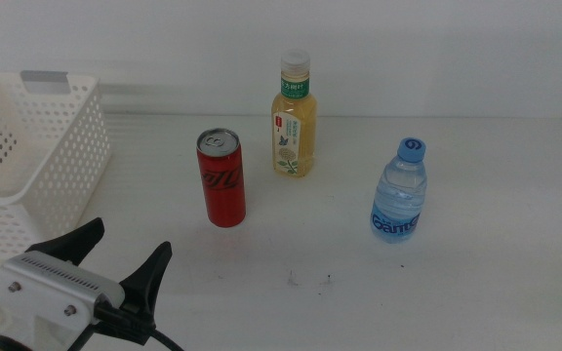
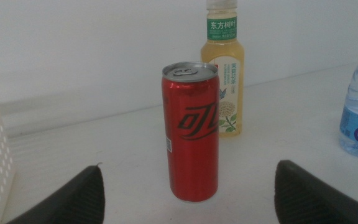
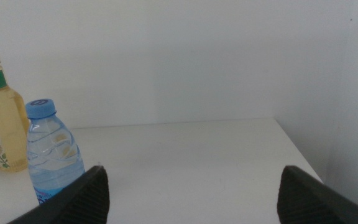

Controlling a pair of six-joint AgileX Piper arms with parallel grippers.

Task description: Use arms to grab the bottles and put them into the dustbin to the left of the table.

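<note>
1. The left gripper [image 1: 125,255] hovers low over the near-left part of the table [image 1: 457,292], its two dark jaws spread wide and holding nothing.
2. Straight ahead of those jaws, a short way off, a slim red can [image 1: 221,178] stands upright; the left wrist view shows it centred in the gap between them [image 2: 190,132].
3. Behind the can and a little to its right stands a yellow tea bottle [image 1: 294,115] with a white cap, upright and clear of the can.
4. Well to the right, a small clear water bottle [image 1: 399,192] with a blue cap stands upright on its own.
5. At the table's left edge sits a white perforated basket [image 1: 61,156], a grey handle bar [image 1: 45,81] across its far rim, just beyond the left gripper.
6. The right gripper [image 3: 191,193] waits outside the middle view; its wrist camera shows jaws wide apart and empty, facing the table's far right corner, with the water bottle and tea bottle off to one side.
</note>
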